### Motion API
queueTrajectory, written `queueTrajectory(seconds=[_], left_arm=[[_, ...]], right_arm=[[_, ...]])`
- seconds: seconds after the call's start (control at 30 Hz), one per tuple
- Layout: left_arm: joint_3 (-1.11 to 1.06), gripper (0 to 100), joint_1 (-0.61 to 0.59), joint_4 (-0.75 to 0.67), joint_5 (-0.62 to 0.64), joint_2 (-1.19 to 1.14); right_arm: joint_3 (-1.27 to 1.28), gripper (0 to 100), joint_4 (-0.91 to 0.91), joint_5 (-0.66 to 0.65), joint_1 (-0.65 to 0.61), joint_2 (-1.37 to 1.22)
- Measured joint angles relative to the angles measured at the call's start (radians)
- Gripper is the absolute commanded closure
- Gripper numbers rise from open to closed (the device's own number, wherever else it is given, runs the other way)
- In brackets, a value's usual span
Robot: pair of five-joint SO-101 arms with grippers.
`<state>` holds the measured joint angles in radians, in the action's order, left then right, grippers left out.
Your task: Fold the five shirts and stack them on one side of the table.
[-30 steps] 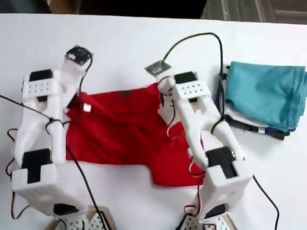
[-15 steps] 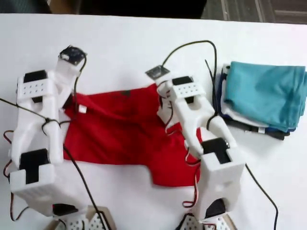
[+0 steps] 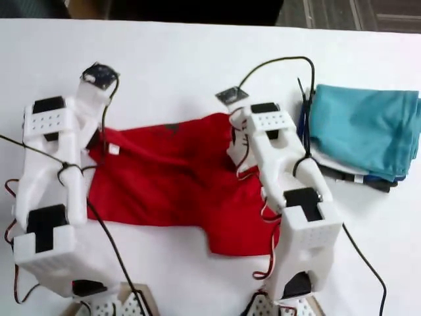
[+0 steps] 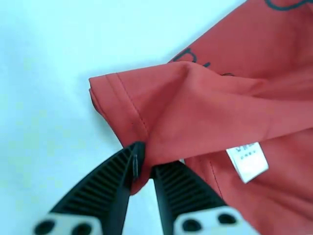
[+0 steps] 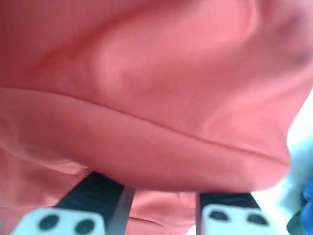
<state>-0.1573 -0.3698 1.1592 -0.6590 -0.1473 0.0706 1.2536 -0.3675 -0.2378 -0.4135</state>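
A folded stack (image 3: 362,131) is sitting at the counter's (image 3: 197,66) right edge. The red shirt (image 3: 164,178) is still being folded, with the left hand (image 4: 144,169) clamping its hem and the right hand (image 5: 161,196) gaping apart.

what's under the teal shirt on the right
Under the teal shirt, edges of other folded shirts stick out: a white layer and dark ones. How many lie there is covered.

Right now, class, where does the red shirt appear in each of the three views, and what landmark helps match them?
High view: red shirt spread across the middle of the picture.
Left wrist view: its hem corner pinched in the left gripper.
Right wrist view: a fold of it close to the camera.
Landmark: white label, also in the left wrist view; folded pile edges the right wrist view.
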Motion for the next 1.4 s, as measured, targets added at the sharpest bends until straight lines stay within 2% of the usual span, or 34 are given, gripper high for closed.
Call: queueTrajectory(seconds=[0.07, 0.13, 0.17, 0.4, 0.6, 0.87, 1.1, 1.23, 1.4], left_arm=[[0.0, 97, 0.0, 0.0, 0.0, 0.0], [0.0, 97, 0.0, 0.0, 0.0, 0.0], [0.0, 97, 0.0, 0.0, 0.0, 0.0], [0.0, 97, 0.0, 0.0, 0.0, 0.0], [0.0, 97, 0.0, 0.0, 0.0, 0.0], [0.0, 97, 0.0, 0.0, 0.0, 0.025], [0.0, 97, 0.0, 0.0, -0.002, 0.063], [0.0, 97, 0.0, 0.002, -0.002, 0.115], [0.0, 97, 0.0, 0.055, 0.0, 0.262]], right_arm=[[0.0, 86.8, -0.008, 0.0, 0.0, 0.0], [0.0, 97.2, -0.015, 0.0, 0.002, 0.0], [0.0, 98.8, -0.017, 0.0, 0.002, 0.0], [-0.041, 97.8, 0.003, 0.0, 0.012, 0.018], [-0.086, 97.8, 0.098, -0.005, 0.012, 0.186], [-0.091, 97.8, 0.183, -0.118, 0.011, 0.482], [-0.021, 97.8, 0.153, -0.126, 0.011, 0.512], [-0.026, 97.8, 0.133, -0.126, 0.011, 0.534], [-0.178, 97.8, 0.17, -0.126, 0.011, 0.646]])
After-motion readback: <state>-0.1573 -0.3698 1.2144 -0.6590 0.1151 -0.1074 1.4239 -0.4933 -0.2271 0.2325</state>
